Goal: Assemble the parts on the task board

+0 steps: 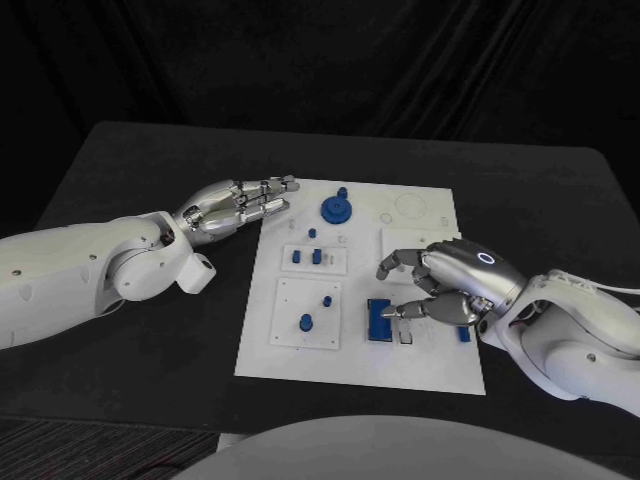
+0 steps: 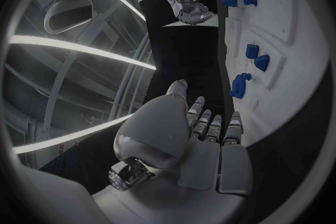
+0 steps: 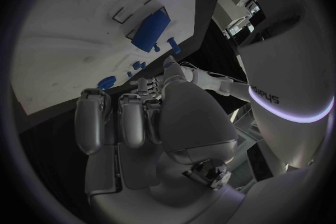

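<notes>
The white task board (image 1: 407, 365) lies mid-table. A blue gear (image 1: 335, 208) stands near its far edge, with small blue pegs (image 1: 306, 258) on a plate just nearer. Two more pegs (image 1: 307, 322) stand in the near left plate. A long blue block (image 1: 382, 321) lies at the near right. My right hand (image 1: 447, 282) hovers over that corner with fingers half curled and apart; its fingertips (image 1: 410, 312) are well above the block and nothing is in its grasp. My left hand (image 1: 238, 208) hovers open with fingers stretched, holding nothing, at the board's far left edge beside the gear (image 2: 240, 85).
Black table (image 1: 147, 180) surrounds the board, with bare room at the left and far side. Faint round outlines (image 1: 407, 208) mark the board's far right. A small blue piece (image 1: 464, 334) lies under my right wrist.
</notes>
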Robot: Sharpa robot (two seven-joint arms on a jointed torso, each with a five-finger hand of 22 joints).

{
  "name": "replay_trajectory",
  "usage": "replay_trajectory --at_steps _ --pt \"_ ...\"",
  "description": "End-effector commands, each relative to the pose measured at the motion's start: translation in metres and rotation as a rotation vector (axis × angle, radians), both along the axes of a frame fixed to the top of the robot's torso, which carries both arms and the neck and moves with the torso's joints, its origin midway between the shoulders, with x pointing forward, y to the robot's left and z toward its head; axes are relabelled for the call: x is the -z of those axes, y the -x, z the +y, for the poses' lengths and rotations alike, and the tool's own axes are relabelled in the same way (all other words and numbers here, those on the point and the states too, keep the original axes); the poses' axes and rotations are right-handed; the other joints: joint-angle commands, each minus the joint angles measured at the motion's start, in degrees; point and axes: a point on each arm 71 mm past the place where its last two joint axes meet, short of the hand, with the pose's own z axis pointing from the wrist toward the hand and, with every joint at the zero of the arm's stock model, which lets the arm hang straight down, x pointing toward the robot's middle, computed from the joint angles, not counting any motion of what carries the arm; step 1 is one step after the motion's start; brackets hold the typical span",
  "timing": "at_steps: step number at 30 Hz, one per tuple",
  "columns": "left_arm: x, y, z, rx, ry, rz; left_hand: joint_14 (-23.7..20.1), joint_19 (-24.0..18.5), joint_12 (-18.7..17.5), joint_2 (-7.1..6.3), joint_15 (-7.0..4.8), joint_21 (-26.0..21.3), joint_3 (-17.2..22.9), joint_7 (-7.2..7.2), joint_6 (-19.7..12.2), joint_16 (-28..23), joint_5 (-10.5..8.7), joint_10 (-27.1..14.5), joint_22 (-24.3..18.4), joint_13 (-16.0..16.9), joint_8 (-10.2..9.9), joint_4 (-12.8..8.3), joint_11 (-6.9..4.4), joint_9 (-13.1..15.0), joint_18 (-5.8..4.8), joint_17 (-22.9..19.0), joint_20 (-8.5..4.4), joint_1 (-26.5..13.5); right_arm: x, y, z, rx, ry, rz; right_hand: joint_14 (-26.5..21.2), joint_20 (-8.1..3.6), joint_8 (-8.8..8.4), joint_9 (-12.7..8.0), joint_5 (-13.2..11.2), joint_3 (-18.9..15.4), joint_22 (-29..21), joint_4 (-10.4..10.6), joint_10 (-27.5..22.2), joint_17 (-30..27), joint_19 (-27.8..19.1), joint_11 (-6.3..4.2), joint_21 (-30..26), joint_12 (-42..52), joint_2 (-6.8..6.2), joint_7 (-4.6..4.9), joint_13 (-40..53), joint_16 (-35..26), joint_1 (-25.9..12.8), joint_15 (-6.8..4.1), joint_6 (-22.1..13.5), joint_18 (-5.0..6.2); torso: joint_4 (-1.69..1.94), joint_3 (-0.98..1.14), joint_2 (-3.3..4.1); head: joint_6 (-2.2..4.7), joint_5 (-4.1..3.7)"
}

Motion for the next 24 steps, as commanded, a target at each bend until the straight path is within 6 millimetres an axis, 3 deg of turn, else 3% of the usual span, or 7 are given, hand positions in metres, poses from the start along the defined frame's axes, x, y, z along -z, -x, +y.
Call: replay_trajectory --at_steps 1,5,6,7,8,10,24 --pt "0.0 0.002 0.0 0.01 0.018 -0.003 -0.04 0.1 0.38 0.35 0.39 0.36 0.13 0.12 0.1 -0.04 0.16 0.31 0.05 0.05 0.17 0.3 0.16 0.09 0.72 -0.03 0.35 0.44 0.001 0.009 0.002 -0.055 0.038 -0.17 3.55 -0.14 0.19 -0.49 0.43 -0.09 12.67 0.83 6.06 0.7 3.53 -0.21 0.25 0.31 -0.91 0.06 15.08 0.1 -0.46 -0.21 1.26 -0.38 0.1 -0.04 0.0 0.0 -0.01" --pt "0.0 0.002 0.001 0.008 0.017 -0.001 -0.04 0.1 0.38 0.35 0.39 0.36 0.13 0.12 0.1 -0.04 0.16 0.31 0.05 0.05 0.17 0.3 0.16 0.09 0.72 -0.03 0.35 0.44 0.011 0.012 0.002 -0.027 0.075 -0.156 3.42 -0.04 0.11 -1.23 -0.32 0.05 12.52 2.46 6.06 0.14 3.35 0.01 -0.18 0.31 -2.45 0.32 15.08 -0.16 -1.0 -0.04 0.59 -0.27 0.03 0.02 -0.02 0.0 0.0" --pt "0.001 0.002 0.002 0.009 0.017 0.0 -0.04 0.1 0.38 0.35 0.39 0.36 0.13 0.12 0.1 -0.04 0.16 0.31 0.05 0.05 0.17 0.3 0.16 0.09 0.72 -0.03 0.35 0.44 0.013 0.012 0.002 -0.019 0.086 -0.149 3.34 0.02 0.16 -1.58 -0.81 0.74 12.41 3.76 6.06 -0.2 3.23 0.08 -0.49 0.31 -3.52 0.41 15.08 -0.34 -0.98 0.07 -0.54 -0.2 0.03 0.03 -0.02 0.0 -0.05" --pt "0.001 0.002 0.002 0.009 0.017 0.001 -0.04 0.1 0.38 0.35 0.39 0.36 0.13 0.12 0.1 -0.04 0.16 0.31 0.05 0.05 0.17 0.3 0.16 0.09 0.72 -0.03 0.35 0.44 0.015 0.012 0.002 -0.011 0.097 -0.142 3.1 0.18 -0.07 -2.04 -2.29 1.59 12.16 6.64 6.06 -1.22 2.91 0.4 -1.29 0.31 -6.21 0.89 15.08 -0.88 -1.71 0.25 -4.12 -0.03 -0.01 0.05 -0.02 0.0 -0.04" --pt "0.001 0.003 0.002 0.009 0.017 0.001 -0.04 0.1 0.38 0.35 0.39 0.36 0.13 0.12 0.1 -0.04 0.16 0.31 0.05 0.05 0.17 0.3 0.16 0.09 0.72 -0.03 0.35 0.44 0.017 0.012 0.003 -0.006 0.102 -0.138 2.99 0.4 0.72 -1.96 -3.16 2.4 12.04 7.14 6.06 -1.8 2.76 0.77 -1.65 0.31 -8.43 1.27 15.08 -1.2 -2.37 0.54 -6.54 0.04 0.02 0.02 -0.01 0.0 -0.08" --pt "0.001 0.003 0.002 0.009 0.017 0.002 -0.04 0.1 0.38 0.35 0.39 0.36 0.13 0.12 0.1 -0.04 0.16 0.31 0.05 0.05 0.17 0.3 0.16 0.09 0.72 -0.03 0.35 0.44 0.019 0.013 0.004 -0.001 0.105 -0.133 2.96 0.62 2.15 -1.7 -4.17 2.37 11.99 7.25 6.06 -2.0 2.68 1.01 -1.85 0.31 -9.92 1.52 15.08 -1.34 -3.37 0.74 -8.59 0.08 0.04 -0.02 0.0 0.0 -0.15" --pt "0.002 0.003 0.003 0.008 0.015 0.006 -0.03 0.14 0.39 0.4 0.42 0.38 0.2 0.16 0.14 -0.03 0.22 0.29 0.08 0.04 0.2 0.27 0.21 0.09 0.72 -0.03 0.37 0.53 0.03 0.015 0.005 0.037 0.12 -0.103 2.92 0.8 7.93 -0.47 -6.08 1.5 11.85 7.32 6.06 -2.43 2.56 1.17 -2.34 0.31 -11.47 1.68 15.08 -1.62 -5.49 0.88 -11.85 0.19 0.16 -0.1 0.02 0.0 -0.19"
